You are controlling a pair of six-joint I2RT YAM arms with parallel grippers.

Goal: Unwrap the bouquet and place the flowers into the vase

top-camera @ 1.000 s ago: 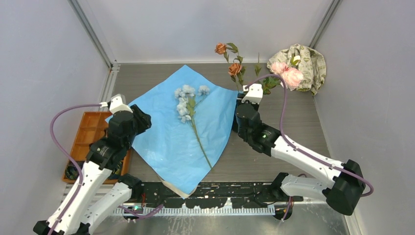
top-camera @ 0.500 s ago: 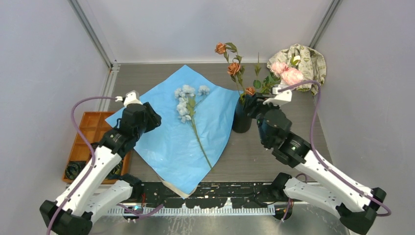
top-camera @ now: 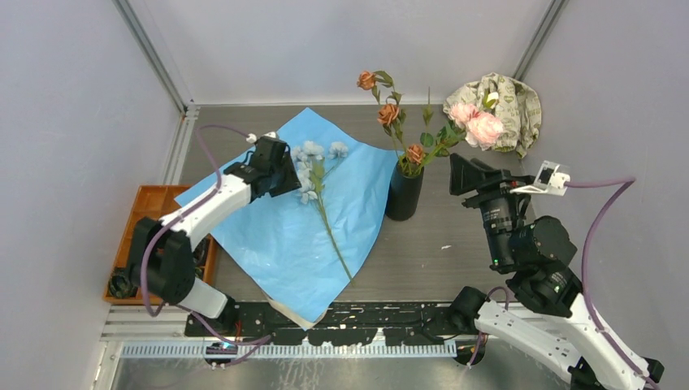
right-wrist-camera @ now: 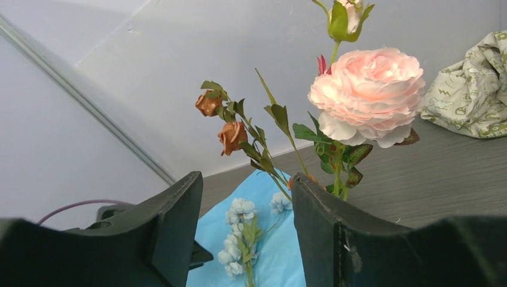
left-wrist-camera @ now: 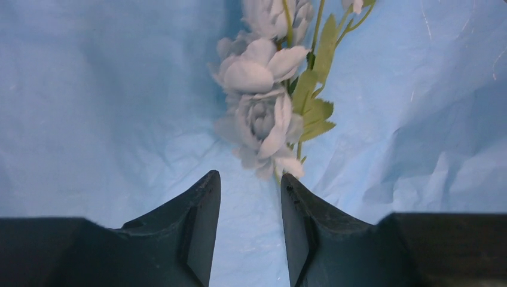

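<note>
pale blue flower (left-wrist-camera: 260, 113) just ahead of the open, empty left end effector (left-wrist-camera: 249, 180)

Pale grey walls (top-camera: 341, 41) are closing in a grey wood-grain table (top-camera: 463, 252) on three sides. Two metal posts (top-camera: 154, 53) are rising at a slant from the back corners, where the walls are meeting. A metal strip (top-camera: 177, 150) is running along the table's left edge, and a toothed rail (top-camera: 325, 349) is lying along its near edge. Soft, even light is falling across everything, throwing only faint shadows.
</note>
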